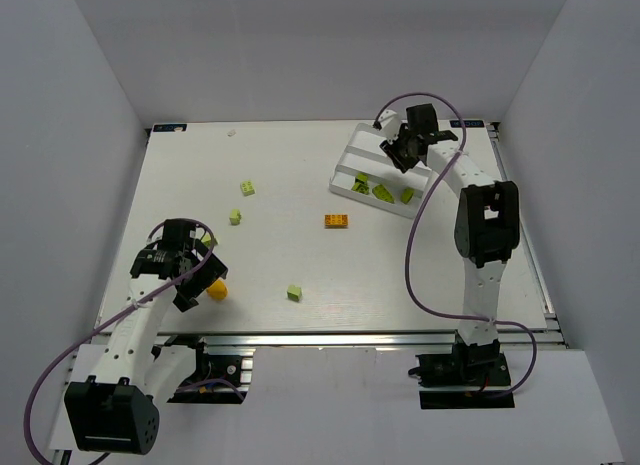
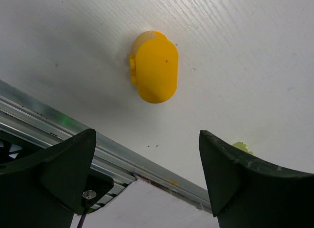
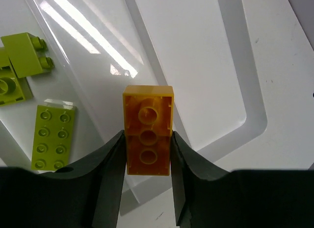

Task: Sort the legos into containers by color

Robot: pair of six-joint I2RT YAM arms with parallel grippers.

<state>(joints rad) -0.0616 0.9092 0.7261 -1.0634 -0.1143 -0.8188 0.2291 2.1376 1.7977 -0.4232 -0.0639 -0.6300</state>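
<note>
Right end effector point(image 3: 147, 139) pinching orange lego point(image 3: 147, 108), above white tray point(image 3: 206, 66); left end effector point(image 2: 147, 135) spread, near yellow lego point(image 2: 156, 66)

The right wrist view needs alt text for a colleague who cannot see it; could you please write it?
The right tool grips an orange brick, hollow underside toward the camera, above the white tray. To its left, lime-green bricks lie in a tray compartment.

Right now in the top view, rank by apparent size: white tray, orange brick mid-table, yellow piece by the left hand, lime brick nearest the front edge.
1. white tray
2. orange brick and yellow piece: too alike to rank
3. lime brick
</note>
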